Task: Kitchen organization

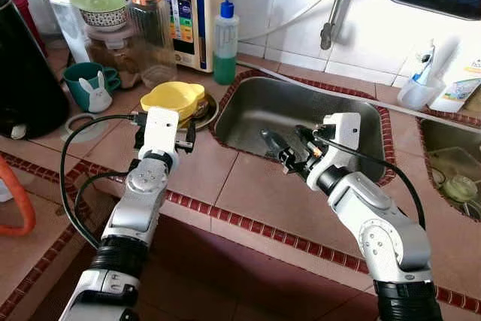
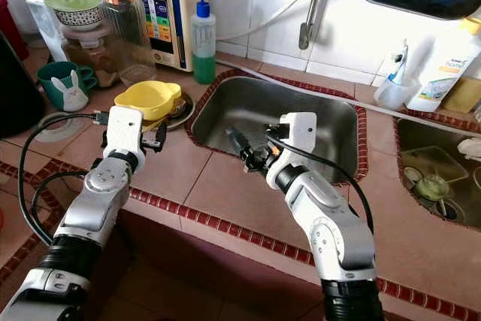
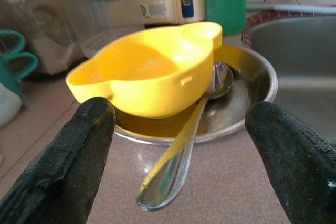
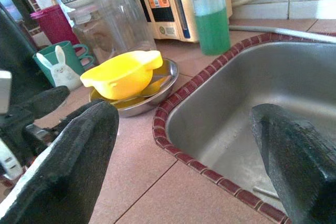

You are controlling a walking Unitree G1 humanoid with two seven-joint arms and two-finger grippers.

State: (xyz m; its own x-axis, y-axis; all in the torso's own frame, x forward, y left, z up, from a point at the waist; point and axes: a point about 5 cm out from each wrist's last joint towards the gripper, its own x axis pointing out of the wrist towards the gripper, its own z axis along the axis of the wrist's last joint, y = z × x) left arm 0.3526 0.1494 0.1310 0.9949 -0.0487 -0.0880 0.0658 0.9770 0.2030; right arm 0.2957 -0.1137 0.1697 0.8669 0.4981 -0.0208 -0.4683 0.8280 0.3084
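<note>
Both arms reached forward over the tiled counter. The left gripper (image 3: 178, 145) hovered low with fingers spread wide and empty, just short of the yellow bowl (image 3: 149, 69) on its steel plate (image 3: 257, 85). The right gripper (image 1: 289, 144) gaped empty over the sink (image 1: 248, 110)

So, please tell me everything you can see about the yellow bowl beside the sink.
The yellow bowl looks like smooth plastic, with a small tab handle on opposite sides of its rim. It looks empty and sits upright, slightly tilted, in a shallow metal dish on the tiled counter, left of the sink. A metal spoon leans against its side. The left gripper, fingers open, faces it without touching.
</note>
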